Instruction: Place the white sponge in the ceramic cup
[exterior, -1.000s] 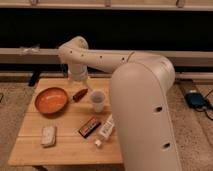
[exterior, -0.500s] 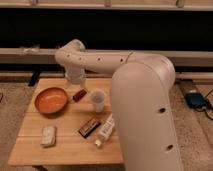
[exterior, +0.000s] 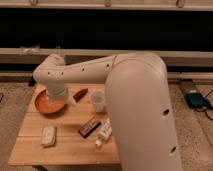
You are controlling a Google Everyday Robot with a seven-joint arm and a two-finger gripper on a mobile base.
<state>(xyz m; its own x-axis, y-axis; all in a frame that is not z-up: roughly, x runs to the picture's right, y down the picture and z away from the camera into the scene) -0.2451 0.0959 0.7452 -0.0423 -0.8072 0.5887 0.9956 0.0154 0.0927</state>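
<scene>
The white sponge (exterior: 48,135) lies flat on the front left of the wooden table (exterior: 65,151). The ceramic cup (exterior: 98,100) stands upright near the table's middle, to the right of the orange bowl. My gripper (exterior: 68,99) hangs from the bent white arm over the right rim of the orange bowl (exterior: 46,105). It is behind and above the sponge and left of the cup. It holds nothing and stands open. The arm's thick body hides the table's right side.
A dark bar (exterior: 90,127) and a white plastic bottle (exterior: 104,133) lie in front of the cup. A reddish-brown object (exterior: 80,94) sits between bowl and cup. Carpet surrounds the table, and a blue item (exterior: 195,99) lies on the floor at right.
The arm's elbow and wrist have swung left and lower, from above the table's back edge to over the orange bowl. The things on the table have not moved.
</scene>
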